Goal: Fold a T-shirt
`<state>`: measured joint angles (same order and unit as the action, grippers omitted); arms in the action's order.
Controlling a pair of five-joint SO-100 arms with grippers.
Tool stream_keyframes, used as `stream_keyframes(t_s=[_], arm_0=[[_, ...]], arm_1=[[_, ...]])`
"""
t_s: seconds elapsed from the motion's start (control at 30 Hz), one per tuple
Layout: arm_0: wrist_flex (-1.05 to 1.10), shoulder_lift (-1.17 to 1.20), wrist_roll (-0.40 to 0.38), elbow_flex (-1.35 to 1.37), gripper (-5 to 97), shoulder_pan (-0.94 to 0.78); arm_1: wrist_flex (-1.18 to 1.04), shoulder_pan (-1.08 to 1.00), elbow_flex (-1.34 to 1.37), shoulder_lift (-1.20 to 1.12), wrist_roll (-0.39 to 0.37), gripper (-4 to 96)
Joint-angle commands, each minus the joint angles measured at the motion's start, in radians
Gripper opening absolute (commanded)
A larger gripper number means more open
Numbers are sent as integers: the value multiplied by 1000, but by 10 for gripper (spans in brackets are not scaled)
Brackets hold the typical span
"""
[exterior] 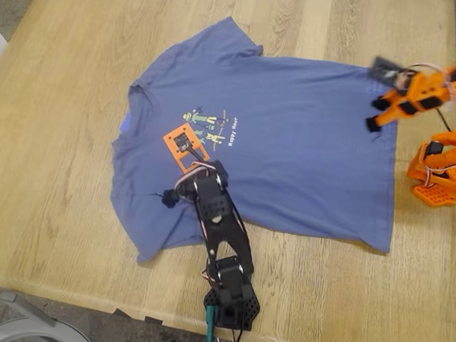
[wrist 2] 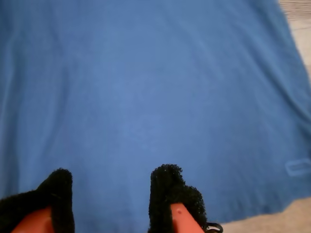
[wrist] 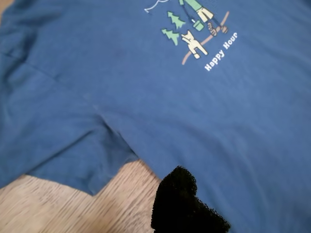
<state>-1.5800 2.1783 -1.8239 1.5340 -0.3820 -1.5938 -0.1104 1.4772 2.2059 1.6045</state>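
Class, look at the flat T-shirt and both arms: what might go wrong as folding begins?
1. My second pincer stands open above the hem of the T-shirt; it may pinch only one layer, so the fold drags crooked.
2. My first pincer is near the sleeve; lifting there could bunch the cloth.
3. The black arm lies over the shirt and may snag it.

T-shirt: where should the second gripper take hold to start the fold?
Judging by its pose, grip the T-shirt at the bottom hem on the exterior view's right, coming in from the bare table beyond it. The hem lies flat, and my second gripper already hangs open above it.
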Motion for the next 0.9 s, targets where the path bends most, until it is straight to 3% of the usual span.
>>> stream_keyframes(t_s=[0.0, 0.4, 0.87], arm_0=[[78, -37, 14, -61, 532, -35], [624, -305, 63, -37, 532, -121], [1051, -621, 95, -21, 543, -239]], arm_1=[[92, 34, -17, -54, -15, 242], [667, 118, 264, -149, -60, 226], [822, 215, 351, -156, -69, 206]])
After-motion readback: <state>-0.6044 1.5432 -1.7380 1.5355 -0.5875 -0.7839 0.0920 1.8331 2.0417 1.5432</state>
